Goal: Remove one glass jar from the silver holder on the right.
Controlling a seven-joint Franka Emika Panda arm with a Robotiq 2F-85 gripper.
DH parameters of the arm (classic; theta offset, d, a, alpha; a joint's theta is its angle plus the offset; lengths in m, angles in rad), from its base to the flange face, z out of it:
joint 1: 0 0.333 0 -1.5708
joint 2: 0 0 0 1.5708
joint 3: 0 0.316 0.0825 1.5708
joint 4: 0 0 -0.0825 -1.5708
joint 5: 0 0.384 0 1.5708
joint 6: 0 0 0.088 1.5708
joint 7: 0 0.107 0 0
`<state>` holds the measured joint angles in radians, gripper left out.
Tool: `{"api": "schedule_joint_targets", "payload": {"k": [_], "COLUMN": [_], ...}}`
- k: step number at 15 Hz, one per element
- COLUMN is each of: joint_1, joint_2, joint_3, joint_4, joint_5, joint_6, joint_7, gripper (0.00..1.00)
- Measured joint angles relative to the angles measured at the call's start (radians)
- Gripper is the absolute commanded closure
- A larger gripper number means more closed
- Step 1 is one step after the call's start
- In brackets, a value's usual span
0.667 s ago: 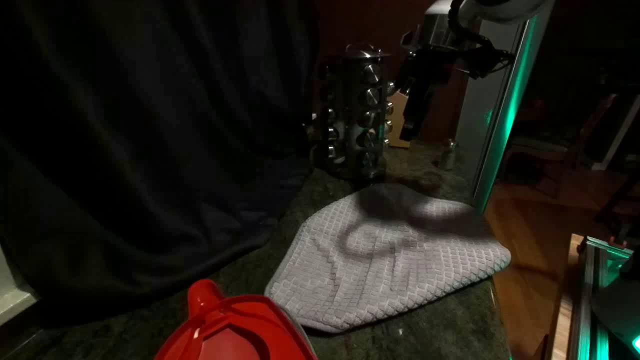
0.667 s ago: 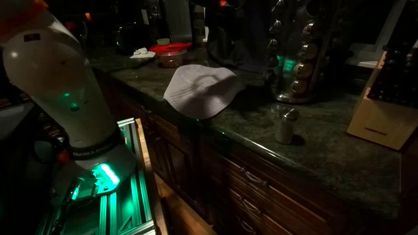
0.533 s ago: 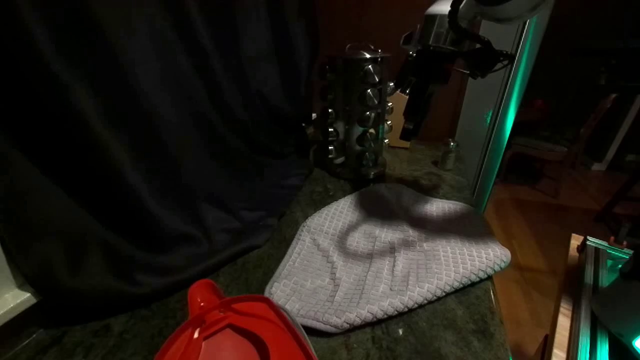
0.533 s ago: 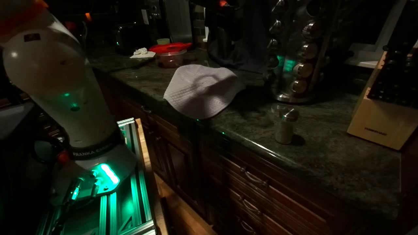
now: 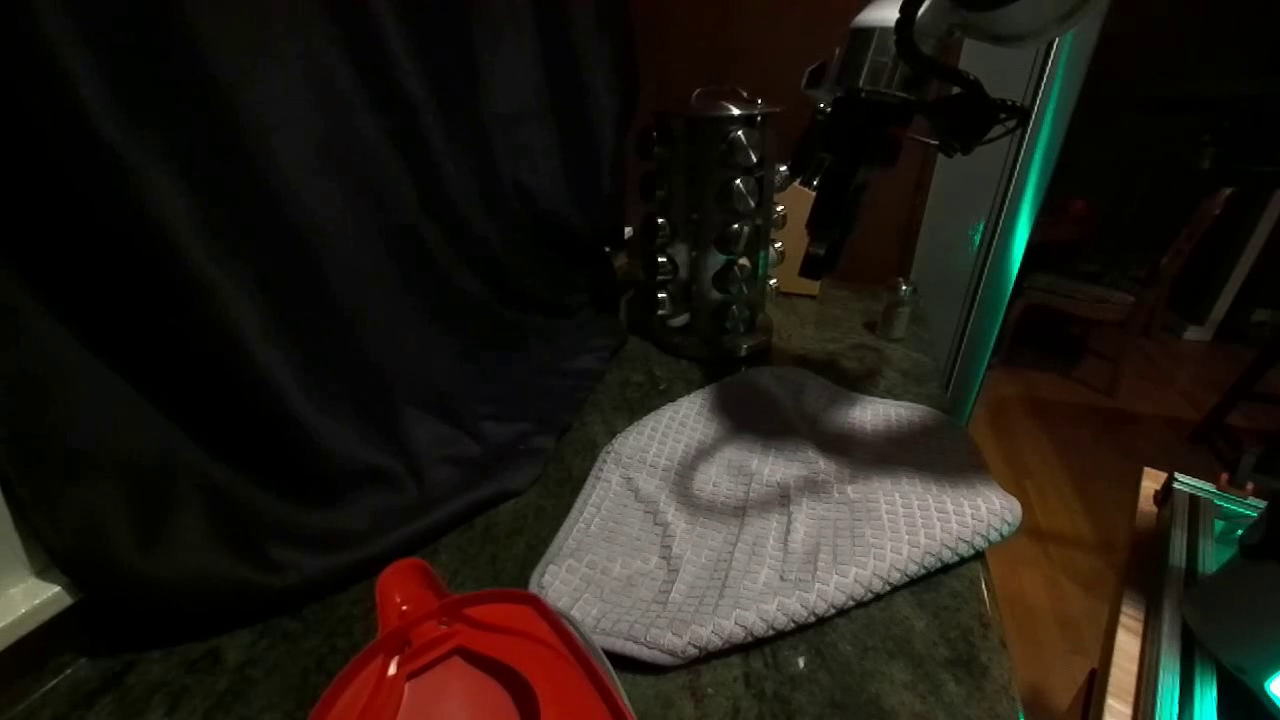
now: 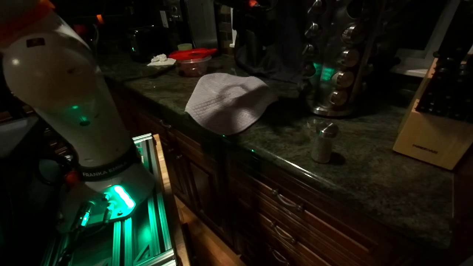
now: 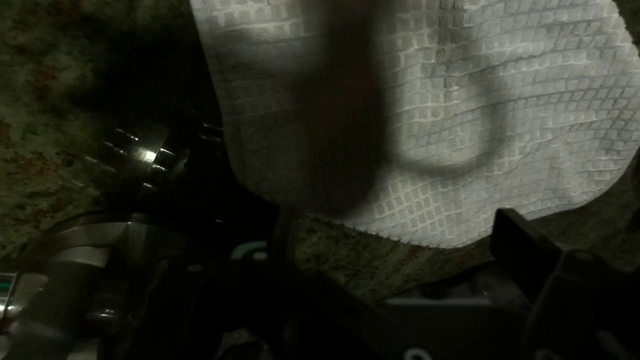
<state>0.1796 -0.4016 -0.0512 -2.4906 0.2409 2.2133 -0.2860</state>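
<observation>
Two fingers (image 7: 522, 250) were spread wide. One glass jar (image 6: 322, 146) stood upright on the desk (image 6: 388, 177), near but apart from the one silver holder (image 6: 329, 59), whose own jars (image 6: 343, 78) were too dark to count fully; one grey cloth (image 5: 790, 530) lay nearby.

Left of the pincer (image 7: 393, 225) in an exterior view, the tall, glinting silver holder (image 5: 703, 225) stands upright with small glass jars (image 5: 742, 193) set lid-outward in its tiers, while below and right of the pincer a single pale, silver-lidded glass jar (image 5: 896, 317) stands upright, apart from the holder.
</observation>
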Motion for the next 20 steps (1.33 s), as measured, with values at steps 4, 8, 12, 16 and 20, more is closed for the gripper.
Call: {"api": "schedule_joint_targets", "payload": {"k": [4, 8, 12, 16, 20], "joint_1": [-0.058, -0.131, -0.196, -0.256, -0.306], "joint_2": [0.007, 0.035, 0.087, 0.170, 0.268], "joint_3": [-0.024, -0.065, -0.095, -0.123, -0.148], "joint_4": [0.011, 0.045, 0.115, 0.197, 0.271], "joint_5": [0.000, 0.005, 0.014, 0.027, 0.068], "joint_6": [0.000, -0.013, -0.080, -0.146, -0.216], "joint_7": [0.011, 0.088, 0.192, 0.291, 0.371], "gripper": [0.00, 0.00, 0.00, 0.00, 0.00]}}
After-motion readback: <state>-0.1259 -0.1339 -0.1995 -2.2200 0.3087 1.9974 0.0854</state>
